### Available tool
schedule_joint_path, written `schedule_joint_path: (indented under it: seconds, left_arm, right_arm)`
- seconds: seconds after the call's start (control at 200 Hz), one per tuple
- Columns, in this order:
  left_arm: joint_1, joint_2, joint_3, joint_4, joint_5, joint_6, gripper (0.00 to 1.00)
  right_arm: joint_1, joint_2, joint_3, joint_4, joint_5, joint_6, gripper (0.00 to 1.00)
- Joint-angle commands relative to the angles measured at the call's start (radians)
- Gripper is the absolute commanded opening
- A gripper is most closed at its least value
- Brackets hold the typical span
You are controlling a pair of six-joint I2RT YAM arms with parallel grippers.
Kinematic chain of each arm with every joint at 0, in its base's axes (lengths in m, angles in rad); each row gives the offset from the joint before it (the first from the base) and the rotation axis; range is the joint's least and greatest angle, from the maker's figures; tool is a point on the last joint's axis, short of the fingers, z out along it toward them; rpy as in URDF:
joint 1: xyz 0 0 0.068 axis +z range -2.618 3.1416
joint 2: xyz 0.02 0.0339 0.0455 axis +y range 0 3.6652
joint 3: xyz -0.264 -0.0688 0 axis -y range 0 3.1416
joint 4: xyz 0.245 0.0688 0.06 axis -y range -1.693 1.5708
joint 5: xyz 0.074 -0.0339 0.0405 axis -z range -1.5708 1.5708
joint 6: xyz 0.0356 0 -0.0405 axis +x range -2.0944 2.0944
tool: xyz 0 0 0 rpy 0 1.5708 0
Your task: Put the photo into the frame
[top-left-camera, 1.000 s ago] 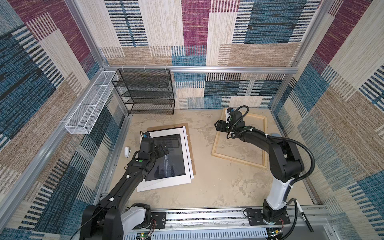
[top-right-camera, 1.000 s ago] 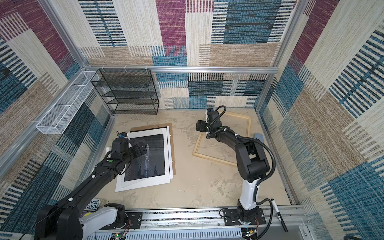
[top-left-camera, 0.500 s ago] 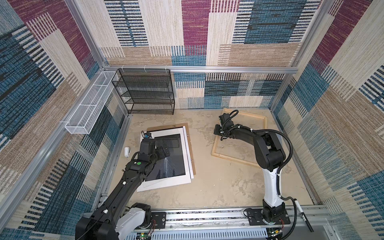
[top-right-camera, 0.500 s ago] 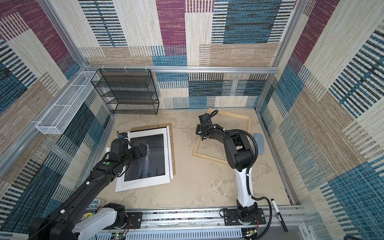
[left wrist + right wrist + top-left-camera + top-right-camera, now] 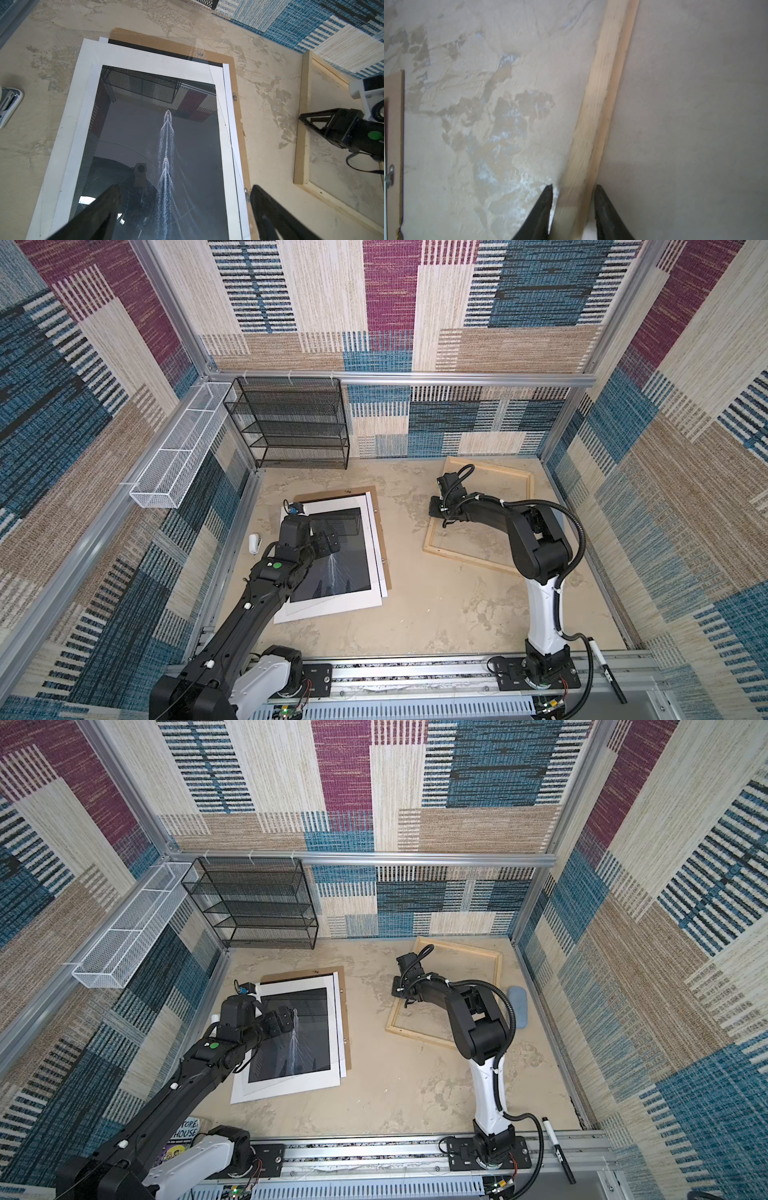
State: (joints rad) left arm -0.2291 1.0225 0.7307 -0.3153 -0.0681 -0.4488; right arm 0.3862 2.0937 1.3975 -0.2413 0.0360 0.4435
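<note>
The photo (image 5: 340, 556), a black print with a thin white streak and a white margin, lies face up on a stack at the left in both top views (image 5: 299, 1036). A clear sheet rests skewed over it. My left gripper (image 5: 322, 541) hovers open above the photo (image 5: 145, 135), its jaws (image 5: 185, 187) wide apart with nothing between them. The frame (image 5: 478, 560) of pale wood lies flat at the right. My right gripper (image 5: 435, 512) is down on its left rail (image 5: 600, 104). Its fingers (image 5: 573, 187) straddle the rail closely, and a sliver of floor shows beside one.
Under the photo lie a white mat sheet (image 5: 376, 539) and a brown backing board (image 5: 332, 493). A black wire-mesh rack (image 5: 291, 423) stands at the back wall and a white wire basket (image 5: 178, 452) hangs at the left. A white stapler (image 5: 254, 543) and a blue-grey pad (image 5: 518, 1006) lie near the side walls.
My right gripper has come down onto the frame's left rail and narrowed its jaws around it, while its elbow folded back. The left arm has barely shifted.
</note>
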Motion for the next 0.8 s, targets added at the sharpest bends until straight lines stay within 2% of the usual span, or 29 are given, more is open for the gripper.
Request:
schedule_joint_path:
  seconds: [0.0,0.18,0.401,0.616,0.796]
  left_arm:
    - [-0.002,-0.009,0.012,-0.004,0.020,0.001,1.00]
    - [-0.008,-0.019,0.016,-0.011,0.021,-0.001,0.99]
    - [-0.015,-0.027,0.023,-0.023,0.018,-0.004,0.99]
    - [-0.021,-0.009,0.027,-0.022,0.012,-0.008,0.99]
    - [-0.026,0.033,0.034,-0.024,0.014,-0.016,0.99]
  right_arm:
    - [0.022,-0.062,-0.085,0.005,0.002,-0.006,0.34]
    - [0.073,-0.166,-0.269,0.041,0.010,0.028,0.31]
    - [0.170,-0.291,-0.455,0.079,0.044,0.127,0.28]
    - [0.247,-0.379,-0.544,0.094,0.035,0.213,0.28]
    - [0.287,-0.411,-0.565,0.184,-0.004,0.273,0.27]
